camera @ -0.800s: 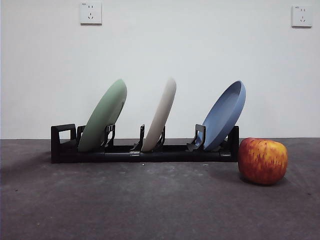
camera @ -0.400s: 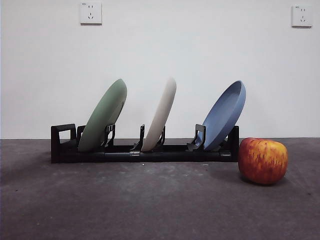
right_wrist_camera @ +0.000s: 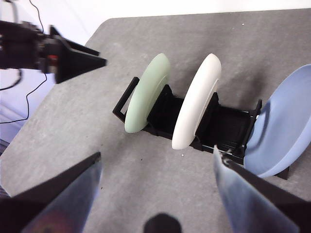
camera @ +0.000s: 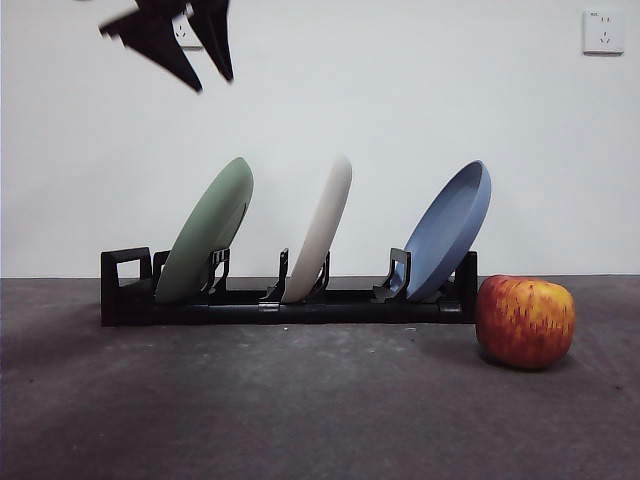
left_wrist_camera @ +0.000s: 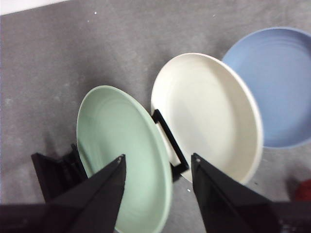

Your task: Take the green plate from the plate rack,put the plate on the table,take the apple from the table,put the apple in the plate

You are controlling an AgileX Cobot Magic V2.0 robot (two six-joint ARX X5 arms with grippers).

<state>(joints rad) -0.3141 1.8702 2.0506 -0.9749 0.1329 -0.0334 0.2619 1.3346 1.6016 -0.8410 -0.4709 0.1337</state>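
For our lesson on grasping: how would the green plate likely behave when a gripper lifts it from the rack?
The green plate looks rigid, so it probably won't flex. Its smooth, thin rim may slip between the jaws. It leans in the plate rack beside the cream-white plate, so it could tip against it. The left gripper is open above it.

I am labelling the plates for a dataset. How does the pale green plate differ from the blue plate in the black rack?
The matte pale sage-green plate stands at the looped-handle end of the long black slotted plate rack; the matte blue plate stands at the opposite end, beside the red, yellow-streaked apple. The open left gripper hovers above the green plate; none is near the blue. Both lean the same way.
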